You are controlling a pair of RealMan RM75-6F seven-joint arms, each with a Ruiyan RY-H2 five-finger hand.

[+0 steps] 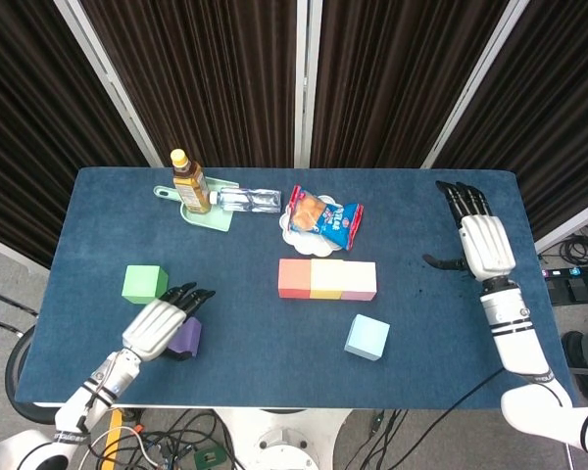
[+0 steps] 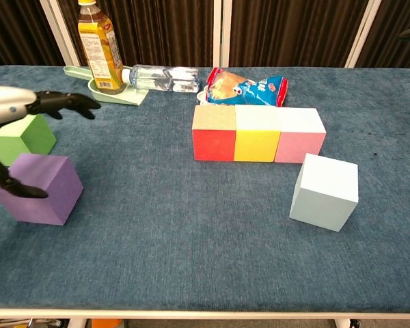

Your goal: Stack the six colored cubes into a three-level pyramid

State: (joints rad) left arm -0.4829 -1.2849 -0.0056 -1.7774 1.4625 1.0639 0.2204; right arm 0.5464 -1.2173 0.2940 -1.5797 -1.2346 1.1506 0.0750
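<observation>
Six cubes: we find all six on the blue table (image 1: 98,225), none stacked on another.
Base row: the red cube (image 1: 294,278), yellow cube (image 1: 325,279) and pink cube (image 1: 359,280) stand in one line near the table's middle, each touching its neighbour, red at the left end and pink at the right.
Light blue cube: we see the light blue cube (image 1: 367,337) alone, just in front of the pink end of the row and apart from it, turned slightly askew.
Purple cube: the purple cube (image 2: 37,188) sits at the front left of the table, partly covered in the head view.
Green cube: the green cube (image 1: 144,283) sits just behind the purple one, near it; in the chest view their outlines meet, so we cannot tell whether they touch.
Left hand: the left hand (image 1: 158,325) is over the purple cube, fingers extended above its top and the thumb down at its near left face; we cannot tell whether it grips the cube yet.
Right hand: the right hand (image 1: 484,244) is over the right edge of the table, well apart from every cube, fingers spread and holding nothing.
Back of table: we note a tea bottle (image 1: 188,182) upright on a pale green tray (image 1: 211,219), a clear bottle (image 1: 247,200) lying beside it, and a snack bag (image 1: 323,219).
</observation>
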